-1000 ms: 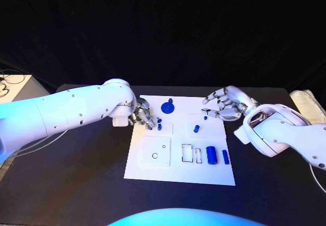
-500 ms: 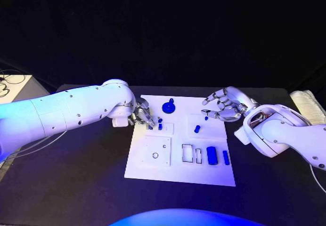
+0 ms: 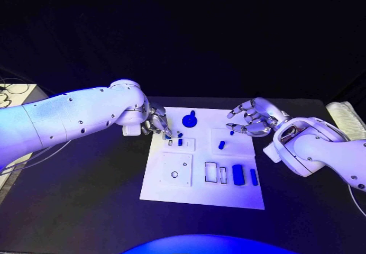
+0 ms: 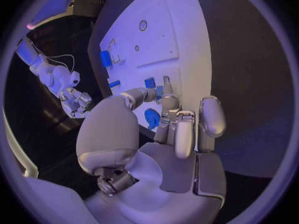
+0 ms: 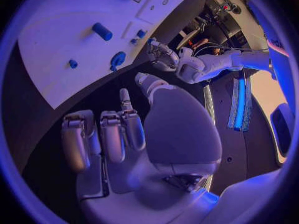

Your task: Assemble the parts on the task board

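Note:
The white task board [image 3: 200, 191] lies in the middle of the table. My left hand [image 3: 156, 125] hovers over its far left edge, and thumb and a finger pinch a small blue part [image 4: 159, 90] just above the board. Another small blue part [image 3: 180, 141] stands beside those fingertips. A blue disc with a knob [image 3: 189, 121] sits at the far edge, and a blue peg [image 3: 221, 144] lies mid-board. A blue cylinder [image 3: 237, 174] and a blue bar [image 3: 253, 177] lie on the right side. My right hand [image 3: 252, 119] hangs over the far right corner, fingers apart, holding nothing.
Raised white blocks with slots and a round hole [image 3: 174, 174] take up the board's left and middle. Black table [image 3: 84, 201] surrounds the board. A pale object [image 3: 345, 117] lies at the table's far right edge, and a white box with cables [image 3: 14, 95] at the far left.
My left hand has moved only a little and is still at the small blue parts at the board's left. The right hand has stayed in place.

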